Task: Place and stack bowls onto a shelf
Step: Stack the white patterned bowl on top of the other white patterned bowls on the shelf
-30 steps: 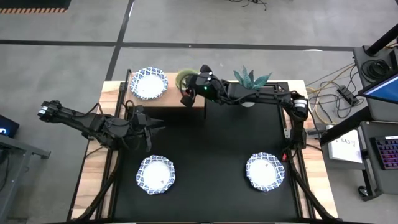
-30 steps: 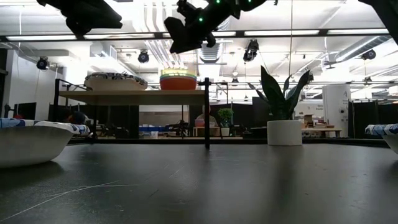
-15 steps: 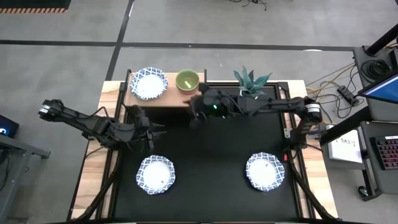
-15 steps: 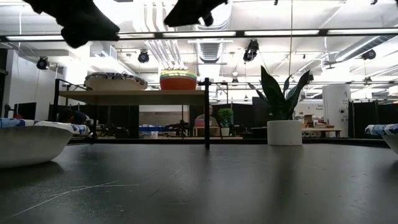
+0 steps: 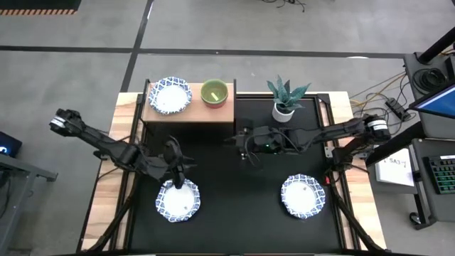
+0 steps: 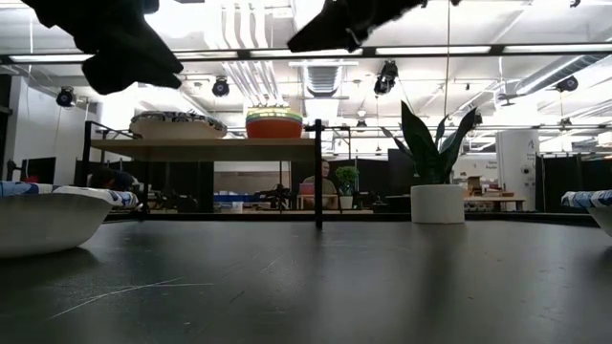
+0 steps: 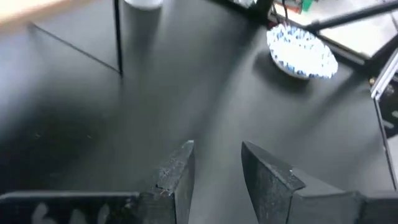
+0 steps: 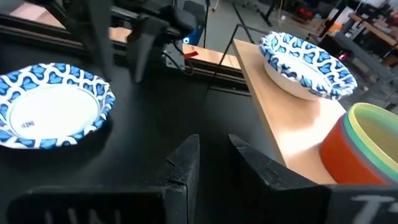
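From above, the left pincer [image 5: 176, 165] is hanging just over the far rim of the near-left patterned bowl [image 5: 178, 200] on the black table [image 5: 242, 213]. The right pincer [image 5: 245, 146] is hovering mid-table, apart from the shelf [image 5: 190, 114] beyond it, where one patterned bowl [image 5: 170, 95] and the stack of small bowls [image 5: 214, 92] are sitting side by side. A fourth bowl [image 5: 303, 196] is lying well off to the right pincer's near right, the potted plant [image 5: 285, 96] beyond it.

At table height, both arms are showing only as dark shapes overhead — the shelf [image 6: 206, 148] is carrying its bowl [image 6: 178, 124] and the stack [image 6: 274, 122].

In the left wrist view, the left pincer [image 7: 217, 165] is standing slightly parted and empty, bare table beneath.

In the right wrist view, the right pincer [image 8: 214, 155] is likewise narrowly open, holding nothing — the shelf [image 8: 289, 130] ahead.
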`<state>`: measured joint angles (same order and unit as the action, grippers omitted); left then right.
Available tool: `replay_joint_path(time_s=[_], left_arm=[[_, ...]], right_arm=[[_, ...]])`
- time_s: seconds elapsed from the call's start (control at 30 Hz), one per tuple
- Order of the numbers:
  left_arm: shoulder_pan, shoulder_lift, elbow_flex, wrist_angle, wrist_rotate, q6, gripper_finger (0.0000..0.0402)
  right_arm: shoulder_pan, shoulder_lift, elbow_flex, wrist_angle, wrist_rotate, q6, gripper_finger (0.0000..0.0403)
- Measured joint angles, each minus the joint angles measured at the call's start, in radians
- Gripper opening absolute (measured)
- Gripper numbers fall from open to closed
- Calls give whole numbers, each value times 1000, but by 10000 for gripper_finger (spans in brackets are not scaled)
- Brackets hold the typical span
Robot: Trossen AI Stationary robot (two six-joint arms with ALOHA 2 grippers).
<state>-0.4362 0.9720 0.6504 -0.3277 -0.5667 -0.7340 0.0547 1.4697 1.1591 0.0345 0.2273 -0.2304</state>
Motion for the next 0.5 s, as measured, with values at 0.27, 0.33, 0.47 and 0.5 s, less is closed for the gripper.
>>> replay_joint_path(time_s=[0.27,0.33,0.47,0.5], left_arm=[[-29,183,74,-5,108,-99,114],[-34,231,102,-13,139,-136,114],[-37,324,181,-101,235,-243,114],[-37,346,209,-144,264,-272,114]], right_arm=[[0,-94,-156,101,-3,-34,72],[0,-115,-175,104,-3,-34,69],[0,-159,-205,106,-3,-45,66],[0,-170,-213,106,-3,-51,65]])
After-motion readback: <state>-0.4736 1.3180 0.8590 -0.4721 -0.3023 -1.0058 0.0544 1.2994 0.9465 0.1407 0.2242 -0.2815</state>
